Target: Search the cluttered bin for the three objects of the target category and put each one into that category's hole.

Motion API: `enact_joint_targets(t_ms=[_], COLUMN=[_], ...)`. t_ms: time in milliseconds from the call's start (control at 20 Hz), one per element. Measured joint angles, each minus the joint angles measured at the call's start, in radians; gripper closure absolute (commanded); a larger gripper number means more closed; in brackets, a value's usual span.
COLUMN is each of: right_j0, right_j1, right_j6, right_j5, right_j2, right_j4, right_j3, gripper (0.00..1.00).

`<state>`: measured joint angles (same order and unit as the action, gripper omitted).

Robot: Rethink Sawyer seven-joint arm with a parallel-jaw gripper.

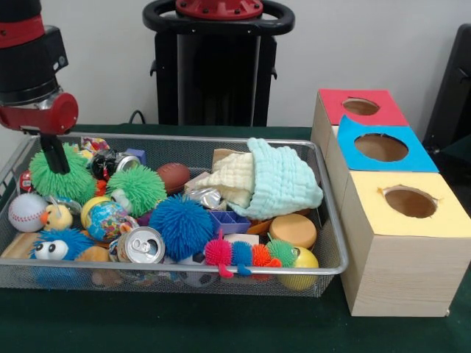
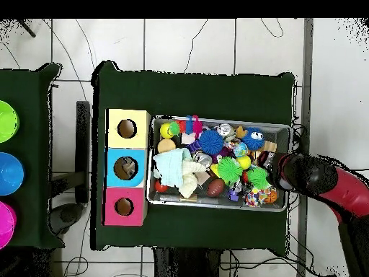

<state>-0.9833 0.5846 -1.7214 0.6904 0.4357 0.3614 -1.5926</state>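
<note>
Bin (image 1: 324, 268) first: it's the wire-mesh tray in the middle of the green table, packed with toys, and the three-hole box (red (image 1: 360, 107), blue (image 1: 381, 147) and yellow (image 1: 410, 201) tops) sits just beside it.

You're at the search-and-pick stage. From above, something is in the blue hole. The arm is over the end of the bin farthest from the box, with the gripper (image 1: 54, 154) dipped down touching the green spiky ball (image 1: 62, 176). Can't tell if it's clamped on it or loose, the fingers are buried in the spikes.

If fuzzy balls are your category, there's a second green one (image 1: 137, 187) and a blue one (image 1: 181, 224) nearby. Next you'd want a secure hold, a straight lift clear of the rim, then carry it across the whole bin to the matching hole. I can't say which colour that is.
</note>
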Motion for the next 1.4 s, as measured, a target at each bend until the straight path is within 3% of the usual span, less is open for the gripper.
enact_joint_targets(t_ms=[50,1400], right_j0=[-0.002,-0.002], right_j1=[0.0,-0.002], right_j6=[0.0,0.0], right_j5=[0.0,0.0], right_j2=[0.004,0.009], right_j4=[0.016,0.164], right_j3=[0.008,0.011], gripper=[0.0,0.0])
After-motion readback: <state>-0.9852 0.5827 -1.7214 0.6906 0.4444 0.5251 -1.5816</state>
